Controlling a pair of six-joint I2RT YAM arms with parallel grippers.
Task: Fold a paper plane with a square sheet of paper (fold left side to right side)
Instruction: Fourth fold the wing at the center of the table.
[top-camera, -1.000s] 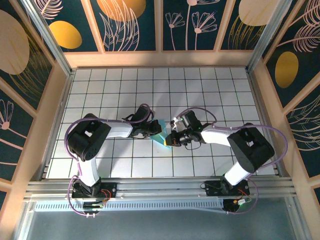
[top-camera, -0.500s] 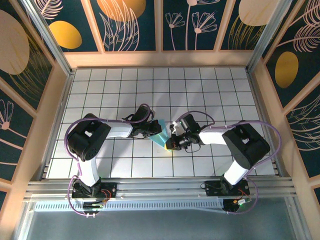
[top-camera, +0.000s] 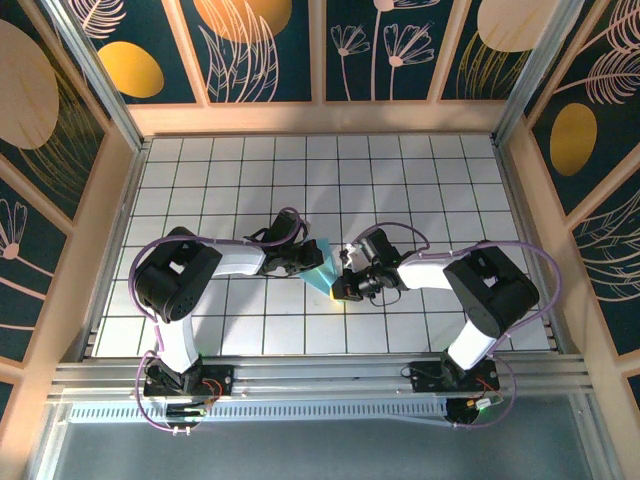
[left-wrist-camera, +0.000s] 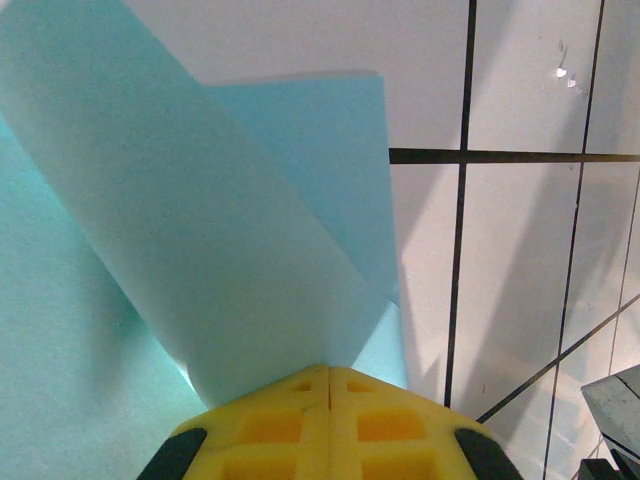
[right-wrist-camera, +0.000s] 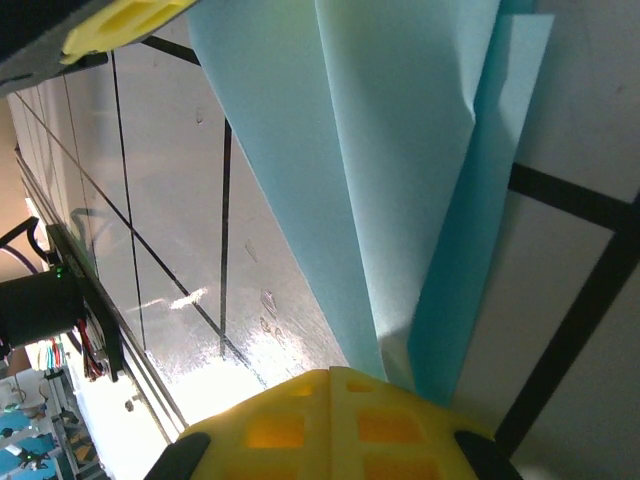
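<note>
Two claws meet near the middle of the white tiled surface (top-camera: 420, 190), both pinching one light-cyan sheet of paper (top-camera: 322, 268), which stands partly lifted off the surface as a narrow creased wedge. The left claw (left-wrist-camera: 328, 372) is clenched on a flap folded diagonally over the layer beneath. The right claw (right-wrist-camera: 330, 375) is clenched on overlapping layers that share a sharp crease.

Table (top-camera: 200, 180): white tiles, thin dark grid lines | Walls (top-camera: 260, 50): dark teal panels with orange discs and pale line-drawn plants, framed in light wood | Near edge: ribbed aluminium rail (top-camera: 320, 378) | Light: bright, even, soft glare on tiles
</note>
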